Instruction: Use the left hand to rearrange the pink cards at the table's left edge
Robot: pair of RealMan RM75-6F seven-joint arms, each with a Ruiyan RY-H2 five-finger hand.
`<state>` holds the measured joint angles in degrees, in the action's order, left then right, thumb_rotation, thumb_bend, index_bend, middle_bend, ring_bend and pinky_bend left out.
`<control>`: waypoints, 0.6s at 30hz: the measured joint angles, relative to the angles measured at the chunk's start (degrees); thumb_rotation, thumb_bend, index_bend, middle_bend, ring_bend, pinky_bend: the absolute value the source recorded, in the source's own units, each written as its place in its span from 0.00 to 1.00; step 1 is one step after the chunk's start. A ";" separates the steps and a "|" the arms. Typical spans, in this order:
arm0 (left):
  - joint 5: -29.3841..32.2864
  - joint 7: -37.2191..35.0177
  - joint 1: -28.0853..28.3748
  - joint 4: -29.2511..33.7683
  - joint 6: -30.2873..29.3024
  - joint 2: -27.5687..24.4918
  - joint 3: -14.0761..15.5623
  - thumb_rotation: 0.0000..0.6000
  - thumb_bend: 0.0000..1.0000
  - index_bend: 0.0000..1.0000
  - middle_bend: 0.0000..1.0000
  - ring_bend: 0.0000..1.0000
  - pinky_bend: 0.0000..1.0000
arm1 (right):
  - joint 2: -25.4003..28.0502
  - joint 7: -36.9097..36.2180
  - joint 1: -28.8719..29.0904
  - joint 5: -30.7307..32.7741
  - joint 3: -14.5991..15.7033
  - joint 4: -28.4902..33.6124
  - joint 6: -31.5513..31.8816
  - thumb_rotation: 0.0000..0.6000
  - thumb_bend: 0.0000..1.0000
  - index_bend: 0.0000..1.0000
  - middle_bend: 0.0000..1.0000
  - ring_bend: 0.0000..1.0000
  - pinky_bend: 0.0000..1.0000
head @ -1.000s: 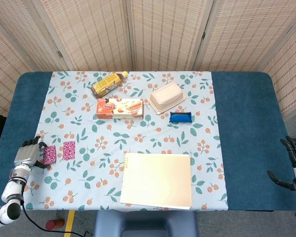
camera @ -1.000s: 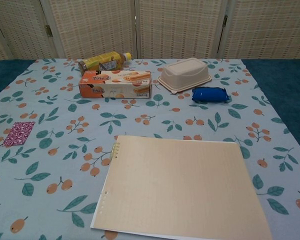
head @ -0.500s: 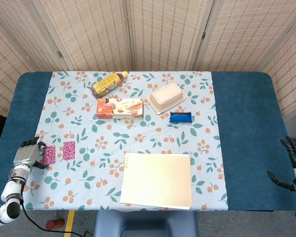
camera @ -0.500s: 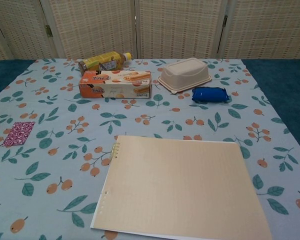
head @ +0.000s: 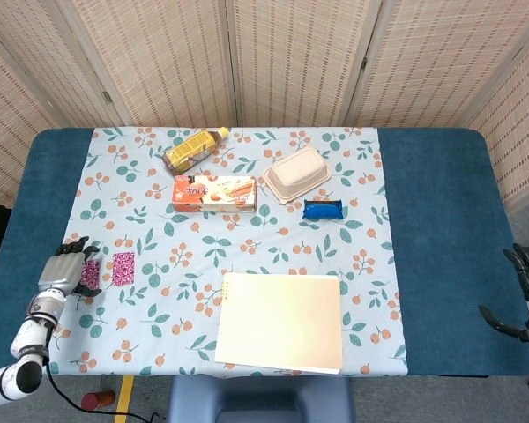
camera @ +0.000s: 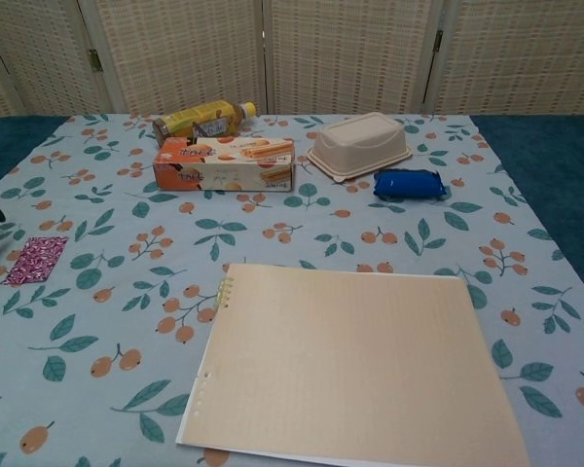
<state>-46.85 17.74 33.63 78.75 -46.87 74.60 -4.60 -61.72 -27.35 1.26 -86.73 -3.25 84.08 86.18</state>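
With its fingers spread and holding nothing, the left hand (head: pixel 64 270) covers one card (head: pixel 90 273) near the surface's left edge and could shove it off, or nudge the other card (head: pixel 123 267) askew

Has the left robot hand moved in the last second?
Yes. The left robot hand has shifted right and up, now covering more of the left pink patterned card beside the other pink card.
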 measured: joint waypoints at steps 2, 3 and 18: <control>0.24 1.06 0.89 0.16 0.31 0.44 -0.15 1.00 0.21 0.20 0.00 0.00 0.00 | -0.02 -0.12 -0.10 0.09 0.03 -0.11 0.02 1.00 0.28 0.04 0.00 0.00 0.00; 0.46 1.60 1.30 0.19 0.44 0.71 -0.21 1.00 0.21 0.20 0.00 0.00 0.00 | -0.04 -0.19 -0.14 0.13 0.04 -0.17 0.04 1.00 0.28 0.04 0.00 0.00 0.00; 5.78 8.21 5.13 0.76 0.57 4.06 1.11 1.00 0.21 0.19 0.00 0.00 0.00 | -0.49 -1.19 -0.39 0.34 0.09 -1.26 -0.07 1.00 0.28 0.04 0.00 0.00 0.00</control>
<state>-41.06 25.95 38.76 79.51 -46.31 78.66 -3.49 -62.21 -28.55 0.88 -86.39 -3.16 82.82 86.11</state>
